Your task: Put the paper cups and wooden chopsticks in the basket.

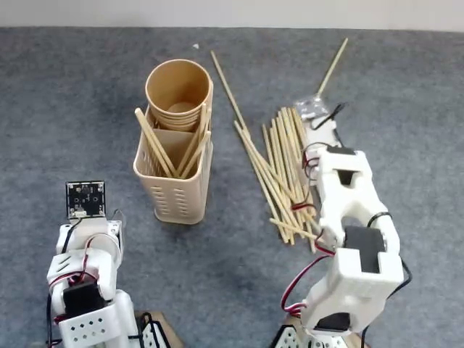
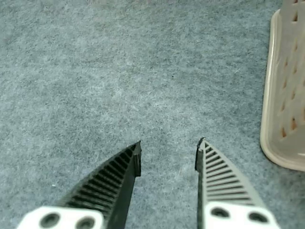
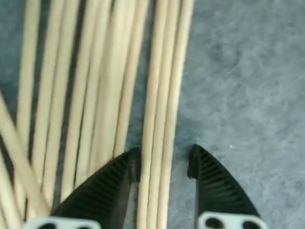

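Across the high view, the basket (image 1: pixel 174 181) stands near centre with the paper cups (image 1: pixel 179 90) nested in its twelve o'clock end, and loose wooden chopsticks (image 1: pixel 279 174) lie on the desk (image 1: pixel 72 87) at its three o'clock, under the outstretched right arm (image 1: pixel 355 217). From the left wrist, the left hand (image 2: pixel 169 155) hangs parted and empty over bare desk beside the basket. From the right wrist, the right hand (image 3: pixel 162 162) straddles about three of them, jaws apart; light, stiff and roll-prone, they seem best pinched mid-length.
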